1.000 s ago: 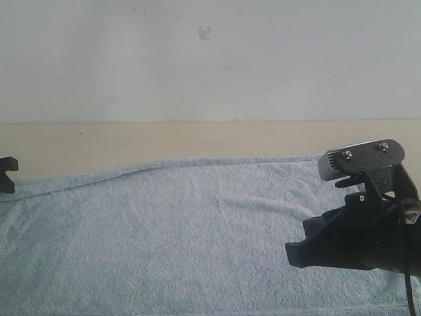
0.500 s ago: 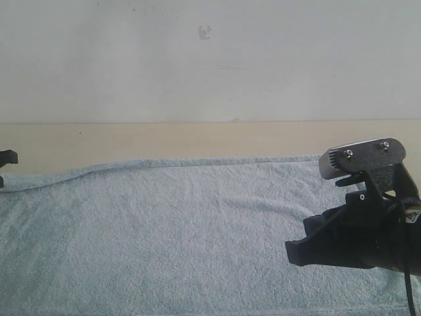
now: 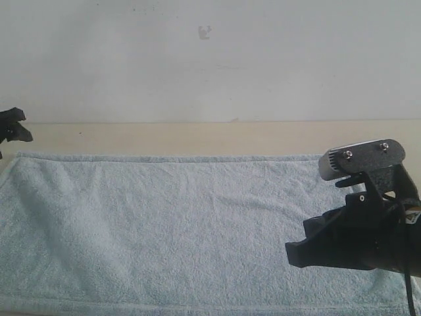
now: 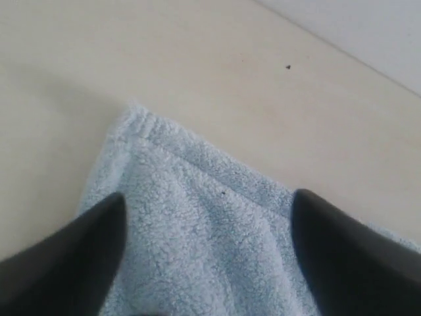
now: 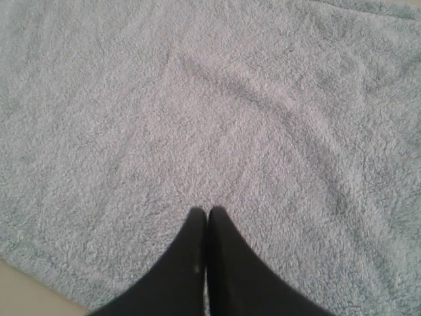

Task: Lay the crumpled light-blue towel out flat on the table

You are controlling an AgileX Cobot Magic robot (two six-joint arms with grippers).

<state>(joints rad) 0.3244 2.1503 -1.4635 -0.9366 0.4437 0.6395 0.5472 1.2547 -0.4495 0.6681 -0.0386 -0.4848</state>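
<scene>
The light-blue towel (image 3: 177, 224) lies spread over the beige table (image 3: 197, 137), its far hem running straight. At the far left edge my left gripper (image 3: 12, 126) hangs a little above the towel's far-left corner. In the left wrist view this gripper (image 4: 209, 197) is open, its dark fingers (image 4: 79, 257) wide apart over the hemmed corner of the towel (image 4: 191, 224), holding nothing. My right gripper (image 3: 296, 253) hovers over the towel's right part. The right wrist view shows that gripper (image 5: 208, 212) shut and empty above the towel's fluffy pile (image 5: 210, 99).
A plain white wall (image 3: 197, 59) rises behind the table's far edge. A bare strip of table (image 4: 217, 66) lies beyond the towel's corner. The silver camera housing (image 3: 360, 158) sits on the right wrist. A sliver of table (image 5: 20, 299) shows past the towel's edge.
The towel's sagging far-left edge has been drawn out towards the back left and now lies straight. My left gripper has let go, opened and risen. The right arm has not moved.
</scene>
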